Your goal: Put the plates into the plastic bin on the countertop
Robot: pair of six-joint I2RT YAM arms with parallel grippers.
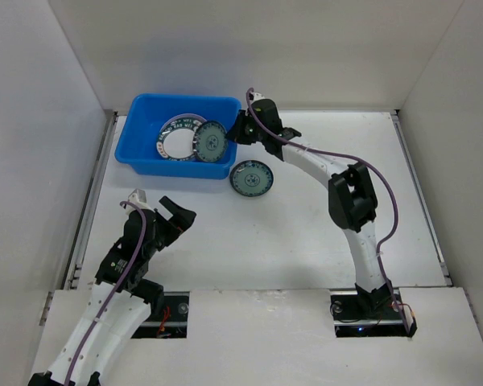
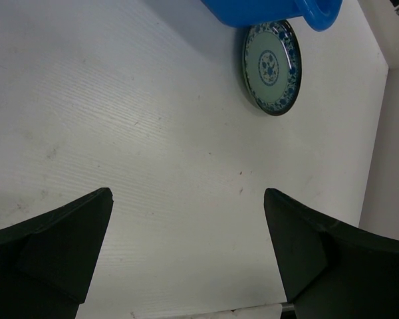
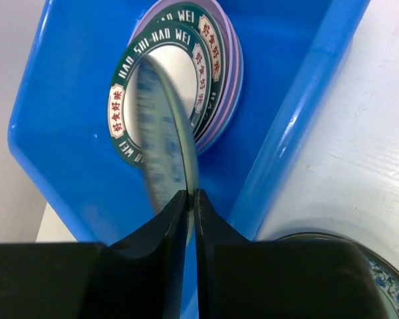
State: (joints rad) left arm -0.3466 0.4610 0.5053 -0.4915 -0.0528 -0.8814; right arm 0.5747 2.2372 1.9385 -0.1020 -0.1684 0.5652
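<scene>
Right tool (image 3: 191, 194) clamped rim-on to the teal plate (image 3: 161, 126) over the plastic bin (image 3: 299, 119), likely stiff, slick, chippable, so grab edges.

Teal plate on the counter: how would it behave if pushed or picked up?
The teal plate looks stiff and glazed, so it is probably slippery in a grip. Lying flat on the counter, it would likely slide rather than tip. Being round, it could roll if stood on edge.
</scene>
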